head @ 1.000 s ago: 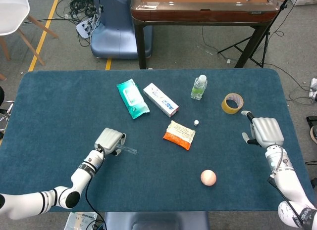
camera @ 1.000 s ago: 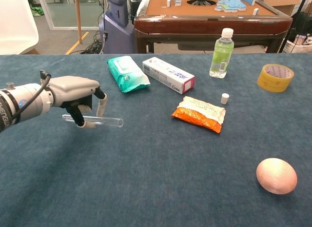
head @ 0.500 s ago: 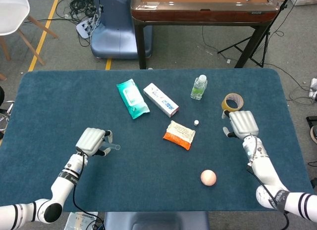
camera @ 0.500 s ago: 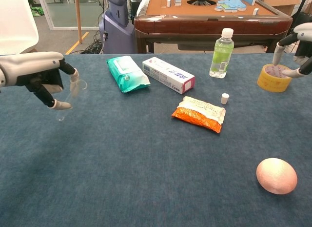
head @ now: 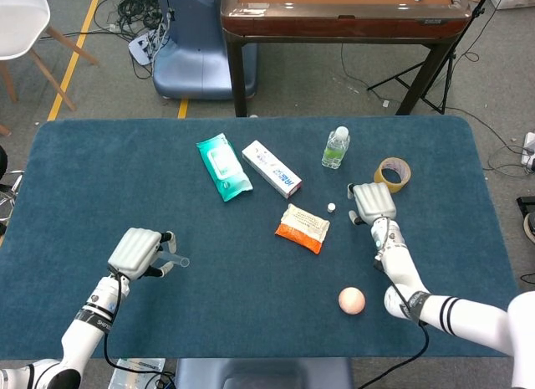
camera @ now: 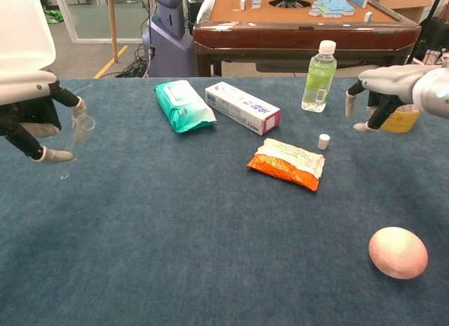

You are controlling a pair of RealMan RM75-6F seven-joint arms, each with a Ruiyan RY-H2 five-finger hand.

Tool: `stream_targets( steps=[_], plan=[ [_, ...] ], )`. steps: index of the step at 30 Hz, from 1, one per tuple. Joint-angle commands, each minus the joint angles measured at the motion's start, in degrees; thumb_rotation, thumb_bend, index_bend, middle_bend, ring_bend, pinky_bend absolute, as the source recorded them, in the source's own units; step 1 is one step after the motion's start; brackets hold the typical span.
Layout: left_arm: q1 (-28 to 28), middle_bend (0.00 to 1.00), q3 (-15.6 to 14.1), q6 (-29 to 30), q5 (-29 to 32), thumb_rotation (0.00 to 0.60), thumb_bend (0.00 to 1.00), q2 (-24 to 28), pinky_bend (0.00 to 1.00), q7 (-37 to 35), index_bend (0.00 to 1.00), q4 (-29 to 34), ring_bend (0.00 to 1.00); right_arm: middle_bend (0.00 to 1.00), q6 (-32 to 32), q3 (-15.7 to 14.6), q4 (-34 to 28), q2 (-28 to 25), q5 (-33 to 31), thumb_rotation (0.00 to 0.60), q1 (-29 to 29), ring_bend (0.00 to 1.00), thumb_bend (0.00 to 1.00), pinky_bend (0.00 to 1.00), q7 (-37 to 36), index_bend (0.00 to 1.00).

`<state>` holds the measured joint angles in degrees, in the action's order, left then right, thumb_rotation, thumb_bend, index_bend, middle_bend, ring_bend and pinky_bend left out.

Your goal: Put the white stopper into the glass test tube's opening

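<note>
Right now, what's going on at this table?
The left hand holds the glass test tube lifted off the table at the left side. The right hand hovers with fingers apart beside the white stopper, which sits untouched on the blue cloth next to the orange packet. Nothing is in the tube yet.

We're looking at a grey floor [head: 301, 71] with yellow tape lines [head: 77, 53] and a mess of black cables [head: 138, 6]. Past the desk's far edge we've got a brown wooden table [head: 334, 12], a white chair [head: 21, 25], and a tripod's legs [head: 418, 75].
</note>
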<state>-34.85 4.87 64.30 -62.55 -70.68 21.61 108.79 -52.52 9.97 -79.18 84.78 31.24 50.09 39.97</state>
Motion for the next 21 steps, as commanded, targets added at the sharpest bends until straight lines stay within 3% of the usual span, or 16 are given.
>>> stream_targets(
  steps=[1,4,21],
  plan=[
    [0.14,1.0,-0.08,0.0,-0.15,0.6,0.27,0.09,1.0,0.01,0.66,0.19,1.0,0.9,1.21,0.32,3.03,2.74,-1.75,0.6,1.72,0.96,0.27,1.0,0.91,0.4],
    [0.28,1.0,-0.18,-0.06,-0.41,0.6,0.27,0.17,1.0,0.06,0.66,0.42,1.0,0.9,1.79,0.34,5.12,4.42,-2.08,0.6,2.5,0.96,0.22,1.0,1.06,0.41],
    [0.62,1.0,0.22,-0.7,-0.28,0.6,0.27,0.47,1.0,-0.46,0.66,0.36,1.0,0.9,5.05,0.58,14.44,10.52,-3.89,0.6,5.2,0.96,0.22,1.0,1.76,0.44]
  ],
)
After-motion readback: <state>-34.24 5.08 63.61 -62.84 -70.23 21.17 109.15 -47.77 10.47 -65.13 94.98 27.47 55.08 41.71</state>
